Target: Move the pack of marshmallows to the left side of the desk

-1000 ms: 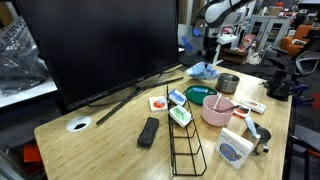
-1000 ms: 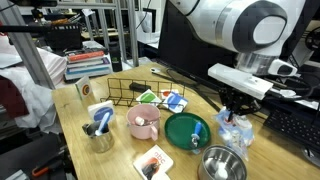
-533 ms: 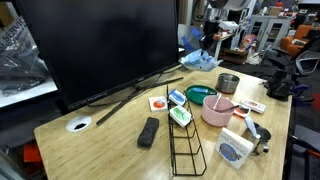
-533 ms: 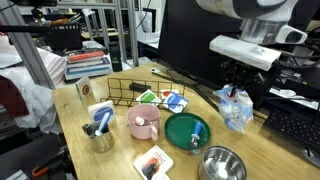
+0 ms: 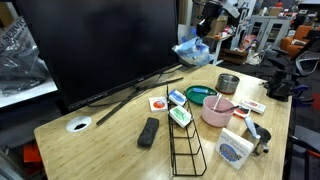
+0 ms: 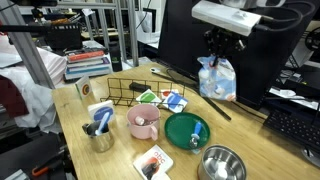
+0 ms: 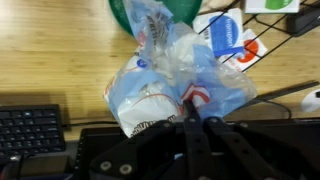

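Note:
The pack of marshmallows (image 5: 191, 51) is a crinkly light-blue bag with red print. It hangs in the air well above the desk (image 5: 110, 135) in both exterior views, also (image 6: 216, 78), in front of the big monitor. My gripper (image 6: 222, 52) is shut on the bag's top and holds it from above; in an exterior view it sits at the top edge (image 5: 207, 27). In the wrist view the bag (image 7: 170, 78) fills the middle, pinched between my dark fingers (image 7: 196, 112).
A large black monitor (image 5: 95, 45) on a splayed stand stands behind the bag. On the desk lie a green plate (image 6: 187, 130), pink mug (image 6: 142, 121), steel bowl (image 6: 222, 165), wire rack (image 5: 186, 140), black remote (image 5: 148, 131), cards and small boxes. A white-rimmed cable hole (image 5: 78, 125) is at one end.
My gripper has lifted the pack of marshmallows up off the desk and carried it higher and sideways along the monitor. Other objects have not moved.

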